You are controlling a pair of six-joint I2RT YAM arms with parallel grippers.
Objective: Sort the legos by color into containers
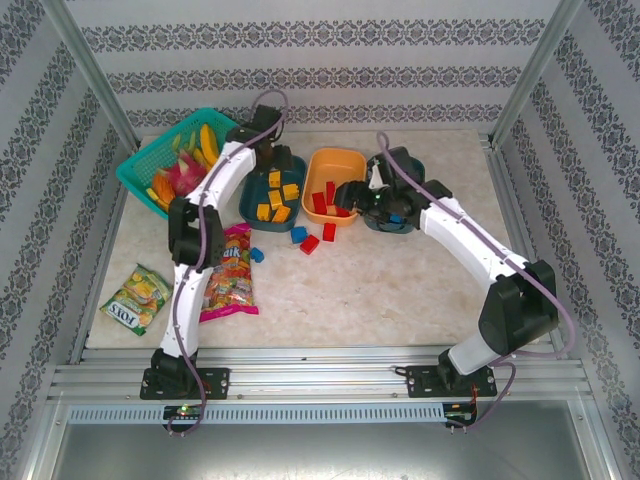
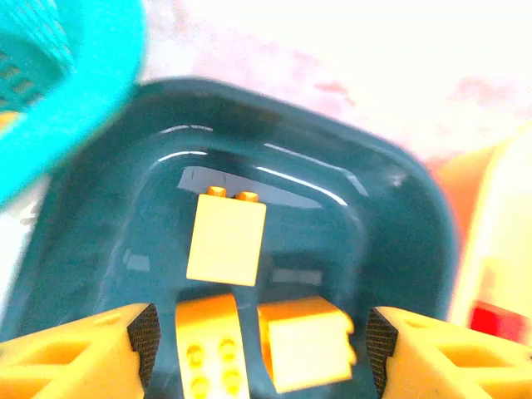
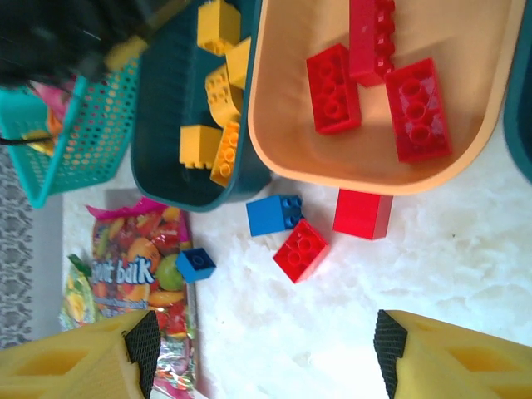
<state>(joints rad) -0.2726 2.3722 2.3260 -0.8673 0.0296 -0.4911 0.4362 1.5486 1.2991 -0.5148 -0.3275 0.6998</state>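
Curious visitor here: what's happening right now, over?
Left end effector open over yellow-brick tray. Right end effector open. Two red bricks, two blue bricks loose. Candy bag beside one blue.

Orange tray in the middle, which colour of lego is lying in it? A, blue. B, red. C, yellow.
B: the orange tray holds red legos, while the yellow legos lie in the teal tray next to it.
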